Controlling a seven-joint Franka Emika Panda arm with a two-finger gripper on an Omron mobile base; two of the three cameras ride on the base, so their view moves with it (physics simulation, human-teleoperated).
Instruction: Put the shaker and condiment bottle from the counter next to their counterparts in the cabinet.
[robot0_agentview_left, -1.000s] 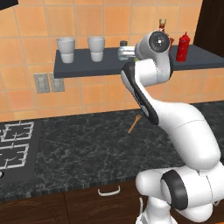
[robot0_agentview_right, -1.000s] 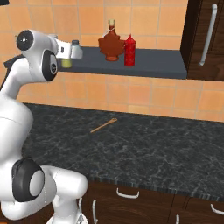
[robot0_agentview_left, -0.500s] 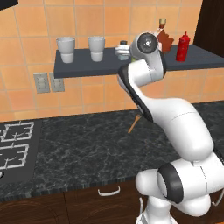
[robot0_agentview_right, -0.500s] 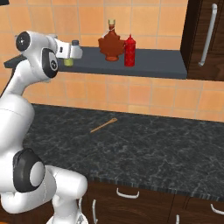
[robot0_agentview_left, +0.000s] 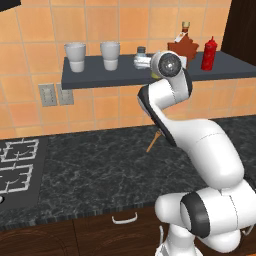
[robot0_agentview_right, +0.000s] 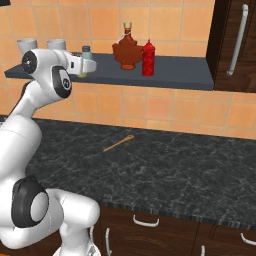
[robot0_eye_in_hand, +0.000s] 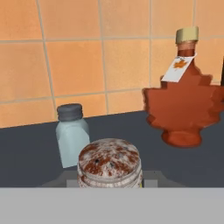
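Shaker held at the shelf, beside the pale shaker.

I see the jaws closed on the shaker, its speckled cap close under the hand camera and a sliver of yellow-green showing at the shelf edge in the right base view. I take the pale shaker as my landmark: the held shaker sits just in front of it, over the dark shelf. The maple-leaf bottle stands to its right, and the red bottle just beyond that. Two white cups stand to its left. Below it, a wooden stick lies on the table.
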